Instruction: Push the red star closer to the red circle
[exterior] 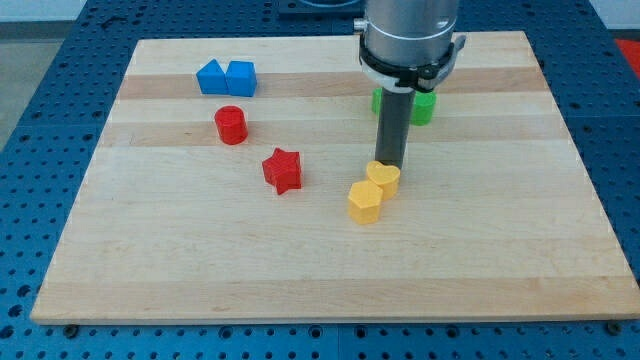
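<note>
The red star (283, 170) lies on the wooden board left of centre. The red circle (231, 125) stands up and to the left of it, a short gap apart. My tip (389, 165) comes down just behind the yellow heart (383, 178), well to the right of the red star. A yellow hexagon-like block (365, 202) touches the heart at its lower left.
Two blue blocks (227, 77) sit side by side near the view's top left. Green blocks (422, 106) lie behind the rod, partly hidden by the arm. The board (320, 290) rests on a blue perforated table.
</note>
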Tool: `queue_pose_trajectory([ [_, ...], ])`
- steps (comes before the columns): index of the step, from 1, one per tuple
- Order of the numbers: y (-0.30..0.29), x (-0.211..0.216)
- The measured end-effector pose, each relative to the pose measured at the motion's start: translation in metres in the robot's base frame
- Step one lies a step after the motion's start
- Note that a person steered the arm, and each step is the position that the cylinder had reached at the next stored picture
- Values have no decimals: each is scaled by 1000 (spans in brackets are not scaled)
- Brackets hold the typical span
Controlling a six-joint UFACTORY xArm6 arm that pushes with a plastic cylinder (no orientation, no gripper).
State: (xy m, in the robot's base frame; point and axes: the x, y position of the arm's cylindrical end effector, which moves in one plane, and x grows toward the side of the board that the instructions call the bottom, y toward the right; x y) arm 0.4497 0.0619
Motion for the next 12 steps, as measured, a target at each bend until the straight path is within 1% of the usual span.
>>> queue_pose_trajectory([
  [2, -2, 3],
  [3, -29, -10],
  [4, -66, -15],
  [5, -81, -10],
  [7, -83, 16],
  [9, -108, 19],
  [10, -109, 26],
  [12, -131, 27],
])
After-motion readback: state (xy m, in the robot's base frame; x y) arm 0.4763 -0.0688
